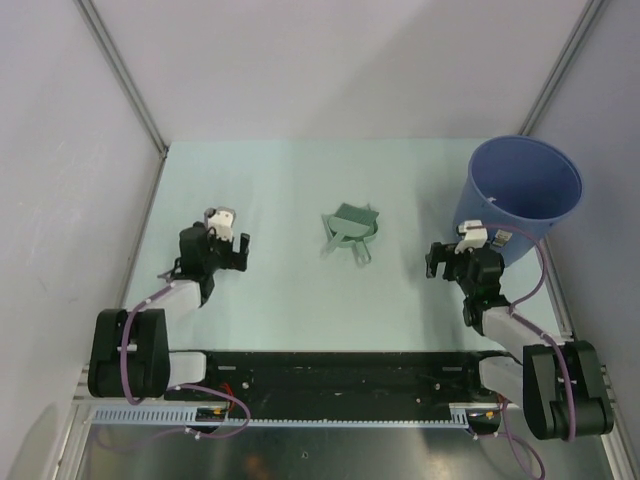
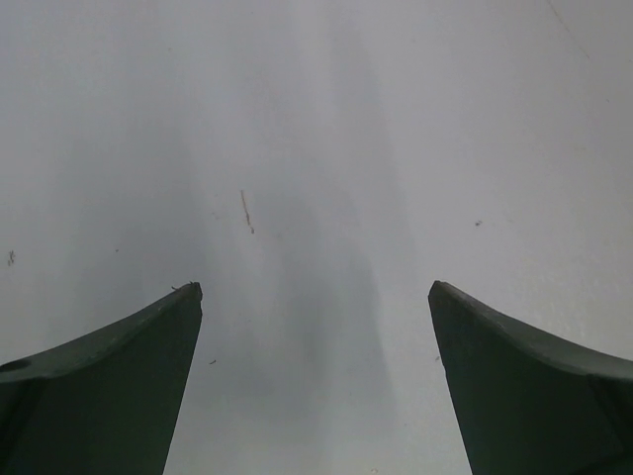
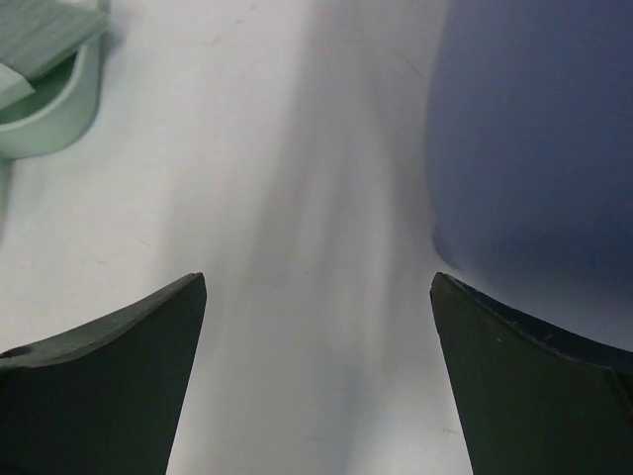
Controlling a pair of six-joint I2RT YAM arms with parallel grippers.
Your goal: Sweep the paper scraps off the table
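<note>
- Left pincer and right pincer hang wide open above the table, gripping nothing.
- No paper scraps show anywhere; pale green dustpan sits mid-table, blue bucket far right.
- Sweeping looks finished.

A: Obstacles on the table?
B: Dustpan at centre. Blue bucket fills the far right corner, just beside the right gripper.
A: Free room?
B: Bare lanes along left and far edges; walls close three sides.
</note>
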